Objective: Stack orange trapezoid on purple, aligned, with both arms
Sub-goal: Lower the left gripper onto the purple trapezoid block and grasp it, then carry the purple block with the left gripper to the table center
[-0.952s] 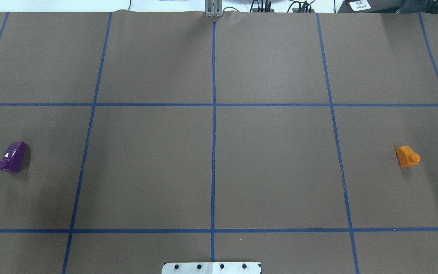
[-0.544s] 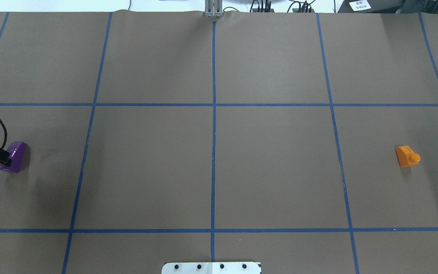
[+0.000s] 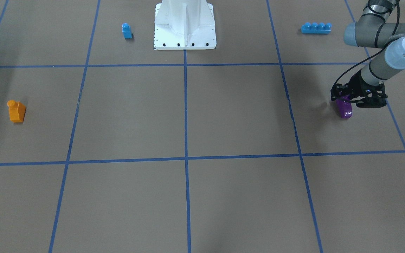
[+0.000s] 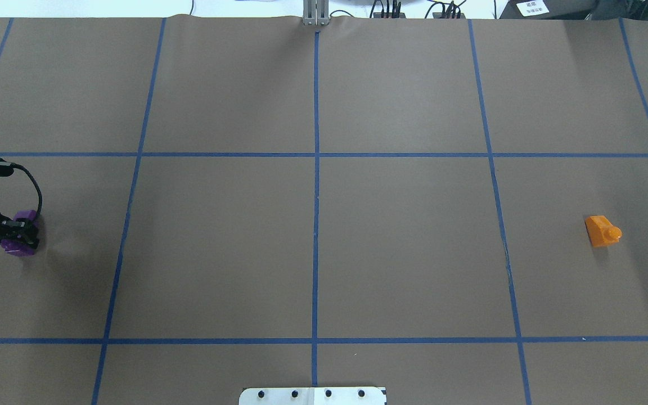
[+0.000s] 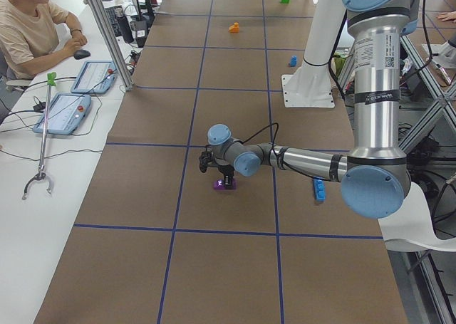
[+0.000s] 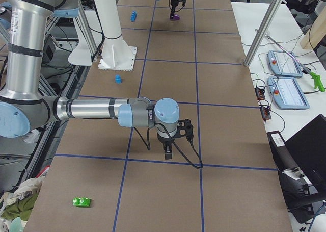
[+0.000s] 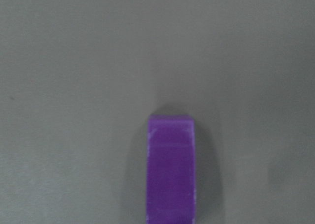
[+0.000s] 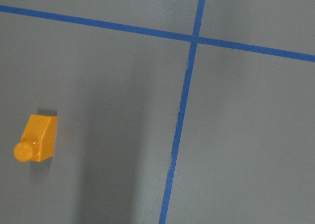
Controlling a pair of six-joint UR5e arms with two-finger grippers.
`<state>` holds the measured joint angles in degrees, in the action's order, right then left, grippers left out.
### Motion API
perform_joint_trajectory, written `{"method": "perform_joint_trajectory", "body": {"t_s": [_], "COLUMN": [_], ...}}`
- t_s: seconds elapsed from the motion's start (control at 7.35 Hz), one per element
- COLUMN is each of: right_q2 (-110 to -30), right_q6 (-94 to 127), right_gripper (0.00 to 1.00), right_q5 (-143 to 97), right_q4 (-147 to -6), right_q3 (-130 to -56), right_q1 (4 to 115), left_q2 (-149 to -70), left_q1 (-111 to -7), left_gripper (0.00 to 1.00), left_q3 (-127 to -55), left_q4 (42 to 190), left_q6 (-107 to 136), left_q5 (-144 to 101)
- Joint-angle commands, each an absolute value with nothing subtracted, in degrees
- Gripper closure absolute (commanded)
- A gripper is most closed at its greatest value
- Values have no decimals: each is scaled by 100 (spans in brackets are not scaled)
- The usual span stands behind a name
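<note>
Nearest the robot, the front-facing view and both side views show us a small blue block (image 3: 127, 31) beside the white base (image 3: 185, 24) and a long blue brick (image 3: 315, 28) on the left side; the overhead view cuts both off.

Farther out, the purple block (image 4: 18, 248) lies at the left end of the table (image 4: 217, 253), with the left gripper (image 4: 19, 232) down over it. The front-facing view puts its fingers at the block's top, yet we cannot tell whether they pinch it or stand spread. The left wrist camera shows only the block itself.

The orange block (image 4: 601, 231) lies at the right end, its stud toward the right, with nothing touching it.

The right gripper (image 6: 168, 151) appears only in the right side view, hanging above the table, and we cannot tell how its fingers stand.
</note>
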<state>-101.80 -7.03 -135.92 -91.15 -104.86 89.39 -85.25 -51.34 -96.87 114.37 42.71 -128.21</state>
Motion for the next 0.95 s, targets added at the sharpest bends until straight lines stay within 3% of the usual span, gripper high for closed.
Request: {"method": "perform_joint_trajectory", "body": {"t_s": [0.0,0.27,0.41,0.82], "right_q2": [-10178,-10178,-10169,-10143], "right_q6": [-703,-703,-703,-703], "right_gripper": [0,0,0,0], "right_q5": [-13597,-13605,-13605,-13588], "right_q4": [-9114,-8983,-8965,-8965], "right_q3": [-10494,-10477,-10477,-10494], "right_q1": [8938,8938,8938,8938], "left_q2": [-8516,-8848,-9599,-12042], "left_q1": [-5133,-5081,-4845,-3143], "left_gripper": [100,100,100,100], "left_q3": [-9929,-11016,-11248,-10980], "left_q4": [11391,10342,9753,8450], "left_q6": [4350,4744,5277,6581], "left_q5": [-12832,-12858,-12867,-11969]}}
